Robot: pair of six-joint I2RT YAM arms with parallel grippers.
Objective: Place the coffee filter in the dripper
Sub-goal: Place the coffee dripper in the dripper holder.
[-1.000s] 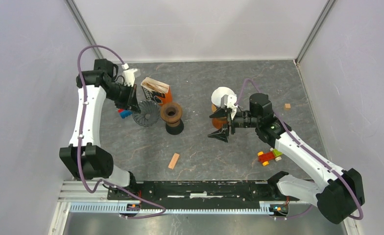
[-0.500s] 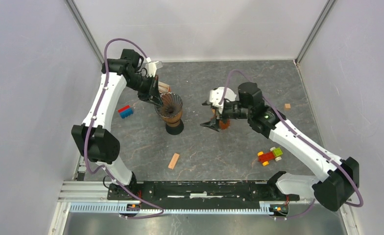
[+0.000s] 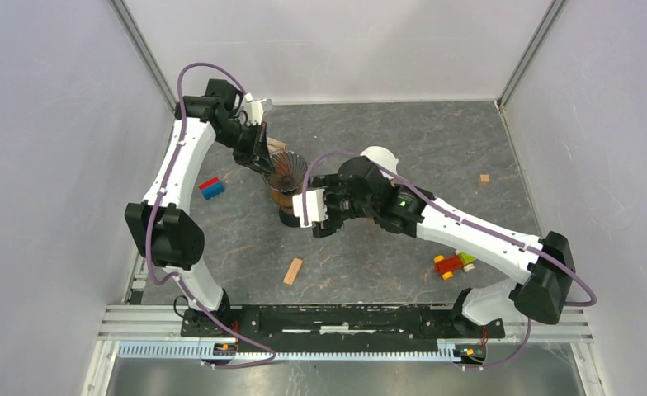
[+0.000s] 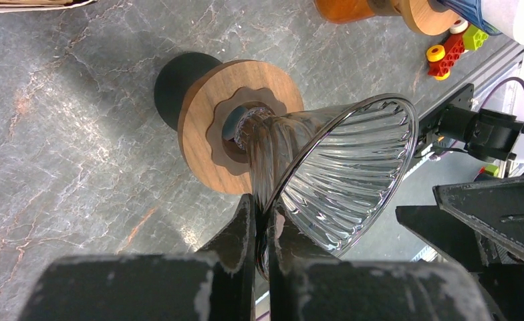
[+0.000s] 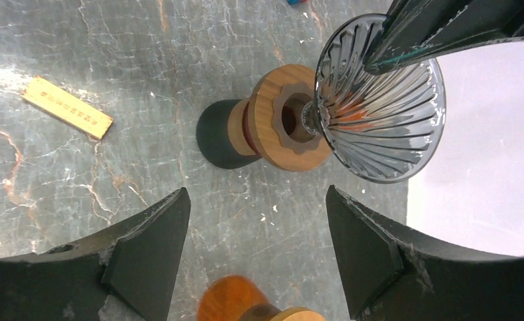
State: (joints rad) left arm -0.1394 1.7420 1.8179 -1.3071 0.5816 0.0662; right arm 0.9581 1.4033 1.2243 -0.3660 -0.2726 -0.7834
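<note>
The left tool [image 4: 263, 221] is closed tight on the glass dripper [image 4: 346, 174], with the rim pinched between its fingers. The dripper is held roughly upright just ahead of that tool. Its narrow neck rests at the hole of the wooden stand [image 4: 206, 134] and its ribbed mouth faces up. I judge such glass to be stiff, slick and breakable, so it wants settling upright gently.

The right tool [image 5: 256, 200] stands wide open with nothing in it. The stand and dripper are just ahead of its fingers, apart from them.

The coffee filter [image 3: 381, 154] seems to be the white rounded thing behind that tool, on the far side of its arm and apart from the dripper. The arm hides part of it. What shows is plain white and looks like paper, so I take it to be light, soft and easily creased. A light pinch on its upper edge would likely serve best, not a squeeze across the body.
</note>
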